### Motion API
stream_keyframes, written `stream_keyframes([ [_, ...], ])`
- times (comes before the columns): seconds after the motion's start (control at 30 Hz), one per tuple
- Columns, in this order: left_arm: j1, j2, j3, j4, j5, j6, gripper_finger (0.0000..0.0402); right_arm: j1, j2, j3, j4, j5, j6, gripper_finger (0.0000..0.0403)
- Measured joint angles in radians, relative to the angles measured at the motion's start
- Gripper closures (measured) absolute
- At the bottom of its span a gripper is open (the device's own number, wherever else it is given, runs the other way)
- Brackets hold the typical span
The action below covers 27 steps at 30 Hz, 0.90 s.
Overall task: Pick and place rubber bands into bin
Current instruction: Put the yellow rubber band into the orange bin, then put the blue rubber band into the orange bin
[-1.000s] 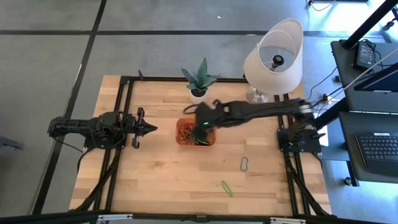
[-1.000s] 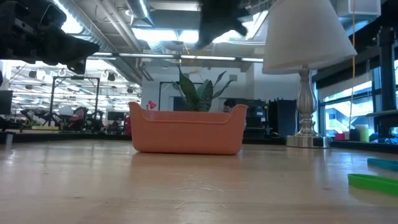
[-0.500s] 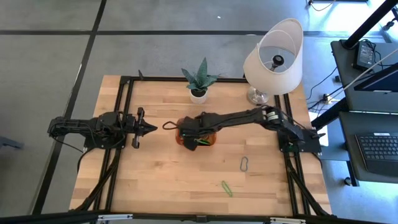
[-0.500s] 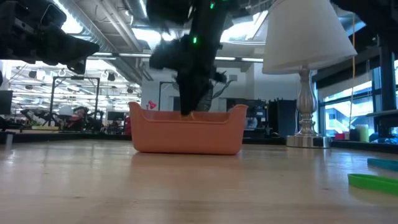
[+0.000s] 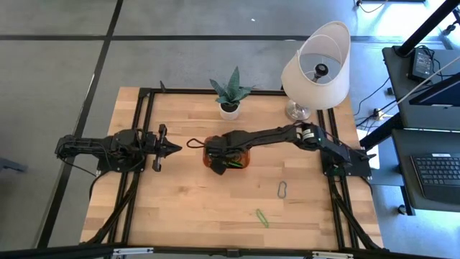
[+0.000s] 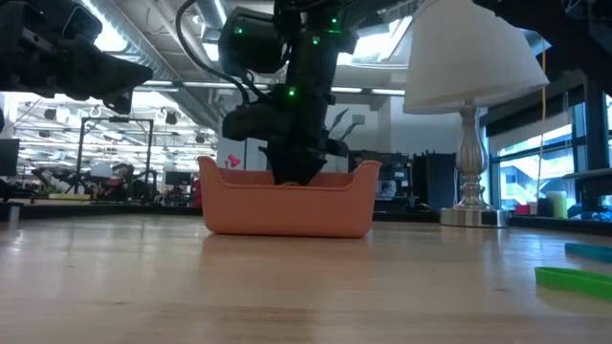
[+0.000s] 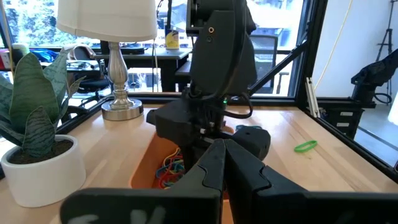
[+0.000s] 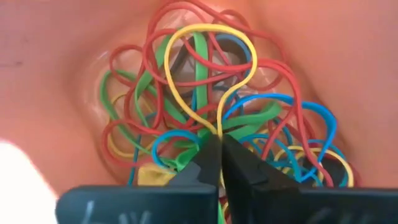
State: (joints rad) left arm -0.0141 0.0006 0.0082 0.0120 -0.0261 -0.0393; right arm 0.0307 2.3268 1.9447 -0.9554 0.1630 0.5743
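Note:
The orange-red bin (image 5: 209, 165) sits mid-table; in the low view the bin (image 6: 287, 205) rests flat on the wood. Inside it lies a tangle of rubber bands (image 8: 186, 106) in red, green, blue and yellow. My right gripper (image 5: 221, 157) reaches down into the bin, and in its wrist view the right gripper (image 8: 219, 158) is shut on a yellow band. My left gripper (image 5: 175, 149) waits shut just left of the bin, above the table. Two loose bands lie on the wood: a green one (image 5: 262, 217) and a grey-blue one (image 5: 282, 189). My right gripper pinches a yellow rubber band at the narrow end of its loop (image 8: 219, 132), between the two fingertips, coming from above and pointing down into the bin. The rest of the yellow loop (image 8: 208, 31) lies spread over the pile of bands on the bin's floor.
A white plant pot (image 5: 229, 108) stands behind the bin, and a lamp with a white shade (image 5: 316, 61) stands at the far right. The near half of the table holds only the two loose bands; in the low view the green one (image 6: 574, 279) lies near right.
My right gripper has come down from above the bin into it and shifted slightly toward the table's left, its tips now at the pile of bands. The left arm has kept still.

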Motion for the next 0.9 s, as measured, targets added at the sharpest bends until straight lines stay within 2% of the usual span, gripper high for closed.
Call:
stream_keyframes([
  [0.1,0.000,0.000,0.000,0.000,0.000,0.000,0.0398,0.000,0.002,0.034,-0.038,-0.004,0.001,0.0369],
  [0.33,0.000,0.000,0.000,0.000,0.000,0.000,0.0398,-0.001,0.000,0.158,-0.134,0.002,0.008,0.0286],
  [0.53,0.000,0.000,0.000,0.000,0.000,0.000,0.0398,-0.004,0.000,0.261,-0.263,0.052,0.001,0.0231],
  [0.73,0.000,0.000,0.000,0.000,0.000,0.000,0.0398,0.014,-0.011,0.308,-0.437,0.127,-0.004,0.0225],
  [0.9,0.000,0.002,0.000,0.000,0.000,0.000,0.0398,0.100,-0.080,0.306,-0.632,0.312,0.048,0.0237],
])
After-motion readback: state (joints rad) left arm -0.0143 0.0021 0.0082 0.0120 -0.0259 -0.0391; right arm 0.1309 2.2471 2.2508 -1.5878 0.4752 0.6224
